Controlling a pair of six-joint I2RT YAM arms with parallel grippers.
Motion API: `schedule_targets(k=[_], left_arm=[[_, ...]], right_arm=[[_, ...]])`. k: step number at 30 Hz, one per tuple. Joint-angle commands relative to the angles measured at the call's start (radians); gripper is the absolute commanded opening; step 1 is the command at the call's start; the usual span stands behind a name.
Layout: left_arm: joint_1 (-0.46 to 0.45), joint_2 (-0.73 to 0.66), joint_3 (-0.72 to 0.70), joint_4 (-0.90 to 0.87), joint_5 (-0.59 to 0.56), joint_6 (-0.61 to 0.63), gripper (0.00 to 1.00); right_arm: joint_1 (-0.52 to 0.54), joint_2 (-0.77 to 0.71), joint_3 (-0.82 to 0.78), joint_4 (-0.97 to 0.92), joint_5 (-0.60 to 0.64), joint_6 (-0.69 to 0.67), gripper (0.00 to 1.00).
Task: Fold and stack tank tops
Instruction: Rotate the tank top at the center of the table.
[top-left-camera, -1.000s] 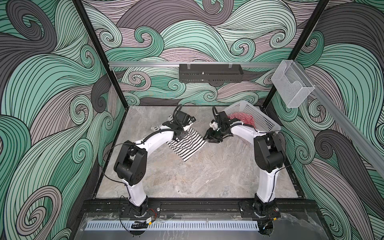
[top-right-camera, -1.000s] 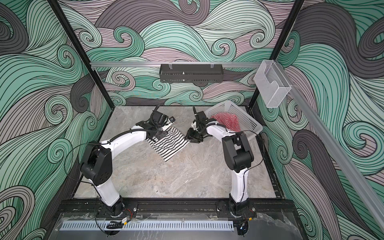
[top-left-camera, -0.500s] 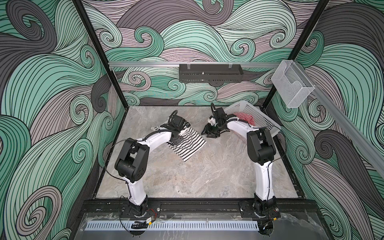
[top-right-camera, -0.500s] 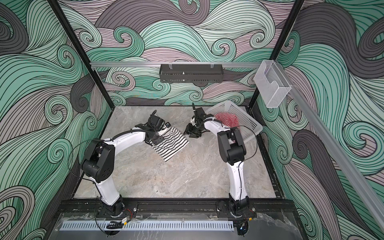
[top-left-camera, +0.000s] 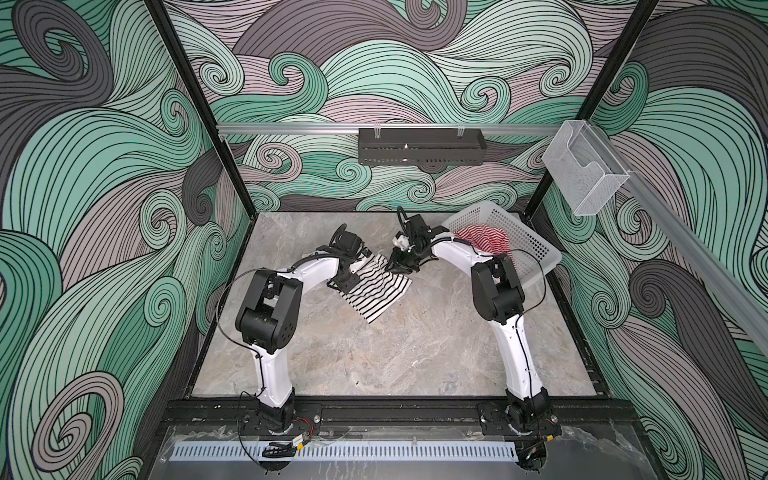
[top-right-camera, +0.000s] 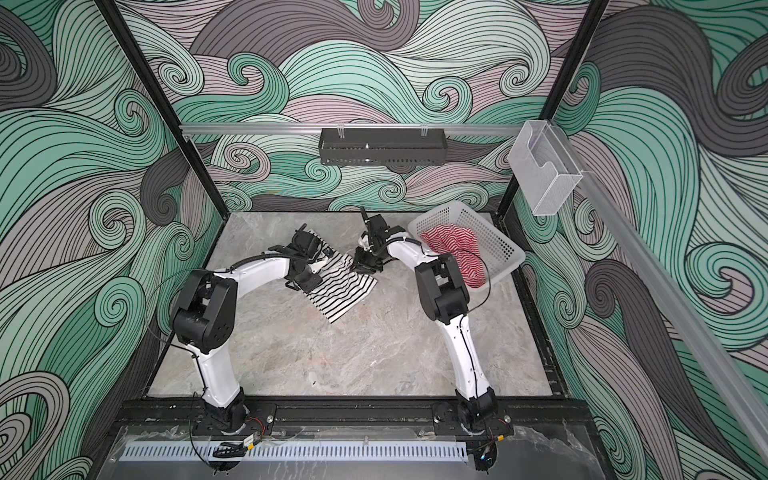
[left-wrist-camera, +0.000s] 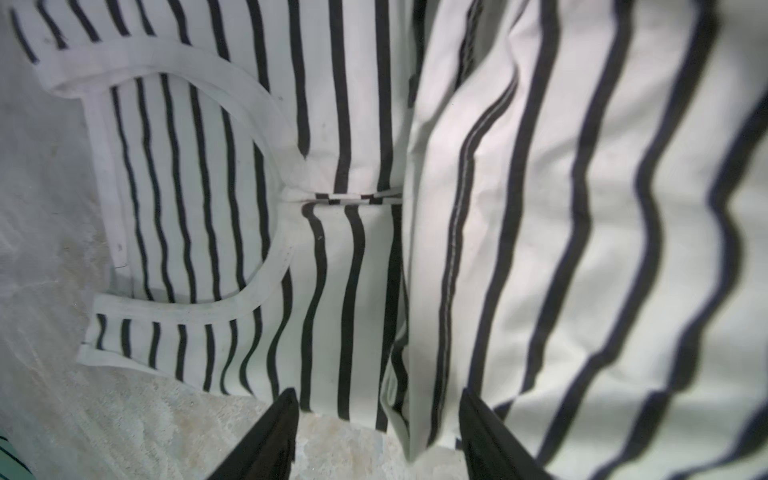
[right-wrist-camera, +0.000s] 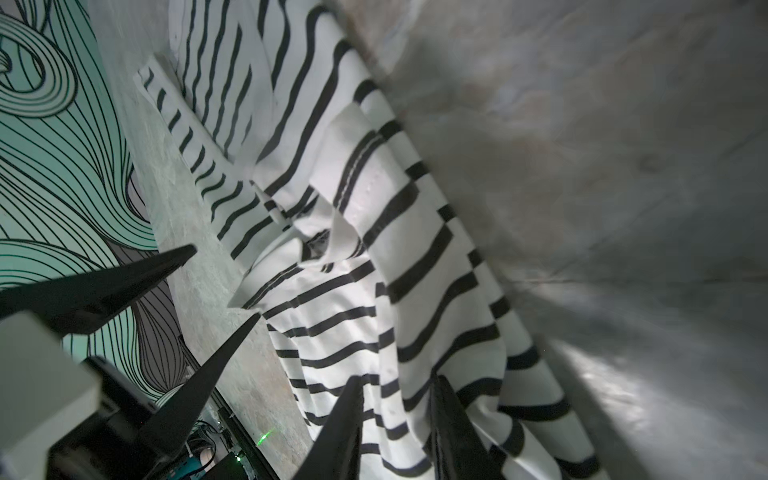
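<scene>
Grey marbled tabletop (top-left-camera: 374, 365). The soft knit black-and-white tank top (top-left-camera: 376, 293) lies folded and rumpled, its long axis running diagonally between the 2 grippers. The left gripper (left-wrist-camera: 378, 399), released, straddles 1 folded edge. The right gripper (right-wrist-camera: 399, 382) is over the top, still part open. The red-and-white tank top (top-left-camera: 484, 243) is heaped in a perforated basket (top-left-camera: 536, 253) behind the right gripper.

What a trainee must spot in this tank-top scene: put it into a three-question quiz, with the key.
1. True or false: the red-and-white striped tank top lies inside the white perforated basket.
2. The black-and-white striped tank top is: A in the basket; B on the marble-look table; C lifted clear of the table.
3. Fill in: in the left wrist view, the fingers of the left gripper stand ____ at the edge of the black-and-white top.
Key: 1 true; 2 B; 3 open.
</scene>
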Motion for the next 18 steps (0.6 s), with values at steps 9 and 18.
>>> schedule_targets(k=[9,18], left_arm=[[0.029,0.017,-0.01,-0.044,0.032,0.069,0.62],[0.031,-0.081,-0.052,-0.122,0.254,0.125,0.59]], right_arm=[[0.036,-0.186,-0.445,0.044,0.152,0.011,0.3],[0.149,-0.457,-0.78,0.11,0.148,0.103,0.41]])
